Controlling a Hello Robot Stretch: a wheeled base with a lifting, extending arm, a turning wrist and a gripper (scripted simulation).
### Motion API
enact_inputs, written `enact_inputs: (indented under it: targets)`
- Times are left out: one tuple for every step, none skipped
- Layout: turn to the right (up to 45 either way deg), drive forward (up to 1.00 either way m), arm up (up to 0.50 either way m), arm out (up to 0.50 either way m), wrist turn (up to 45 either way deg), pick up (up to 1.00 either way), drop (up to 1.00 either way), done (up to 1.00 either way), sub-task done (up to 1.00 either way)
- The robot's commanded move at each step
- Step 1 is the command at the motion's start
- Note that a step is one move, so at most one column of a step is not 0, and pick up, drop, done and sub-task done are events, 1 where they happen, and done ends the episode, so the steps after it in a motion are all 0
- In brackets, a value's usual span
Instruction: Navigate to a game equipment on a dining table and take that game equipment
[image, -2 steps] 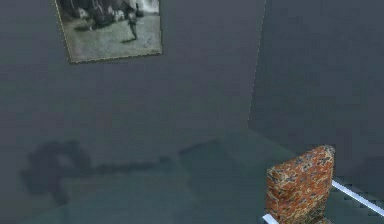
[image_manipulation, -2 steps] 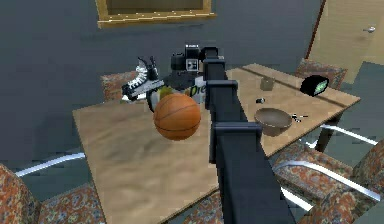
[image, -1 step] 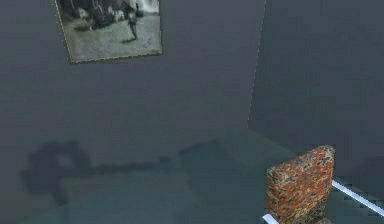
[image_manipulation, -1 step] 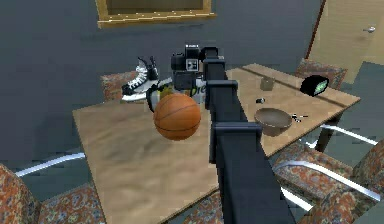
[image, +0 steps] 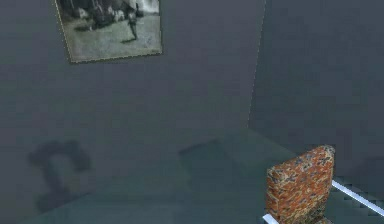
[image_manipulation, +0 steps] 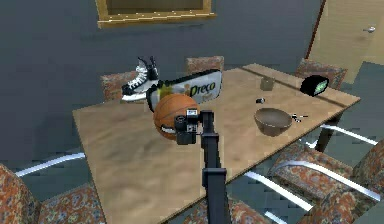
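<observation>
Though behind pincer (image_manipulation: 176, 130), basketball (image_manipulation: 172, 105) (orange, round)

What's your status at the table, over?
Gripper at round orange basketball on wooden dining table; hold cannot be told. Black-and-white ice skate close beyond it.

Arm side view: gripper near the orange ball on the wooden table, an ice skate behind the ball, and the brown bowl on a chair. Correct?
Not quite. The arm side view shows the bowl standing on the table, not on a chair. The rest holds: gripper near the orange ball, ice skate behind it.
</observation>
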Motion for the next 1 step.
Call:
enact_inputs:
  targets:
    - [0.0, 0.00, 0.00, 0.00, 0.0, 1.00, 0.00, 0.00, 0.00]
